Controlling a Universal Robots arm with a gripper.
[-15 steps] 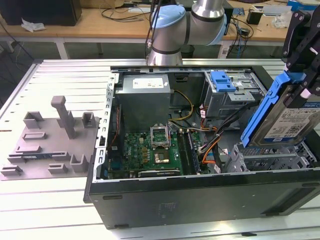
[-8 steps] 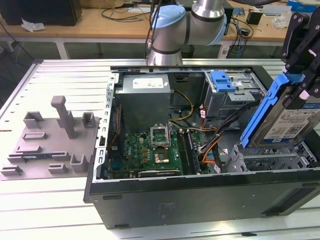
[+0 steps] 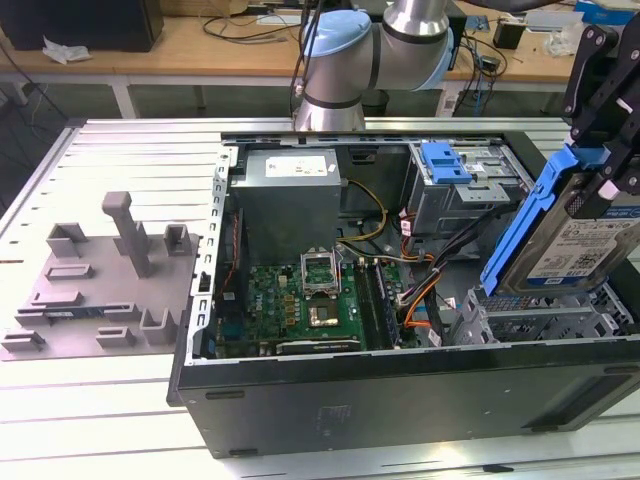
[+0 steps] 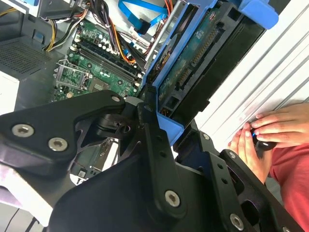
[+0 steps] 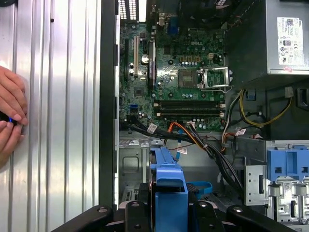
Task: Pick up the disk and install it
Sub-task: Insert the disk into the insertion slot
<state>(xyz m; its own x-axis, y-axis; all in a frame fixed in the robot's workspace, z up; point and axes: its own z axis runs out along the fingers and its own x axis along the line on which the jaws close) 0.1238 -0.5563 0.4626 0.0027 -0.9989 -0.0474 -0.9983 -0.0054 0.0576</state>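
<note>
The black metal hand (image 4: pixel 166 123) is clamped on the flat silver metal disk with a blue plastic frame (image 3: pixel 585 250). The disk hangs tilted, its long side slanting down to the grey metal bay (image 3: pixel 530 322) just beneath.

The disk (image 3: pixel 590 245) is cut off by the exterior view's right edge, the arm (image 3: pixel 370 50) by its top edge, and a person's hands (image 5: pixel 10 104) by the first wrist view's edge.
</note>
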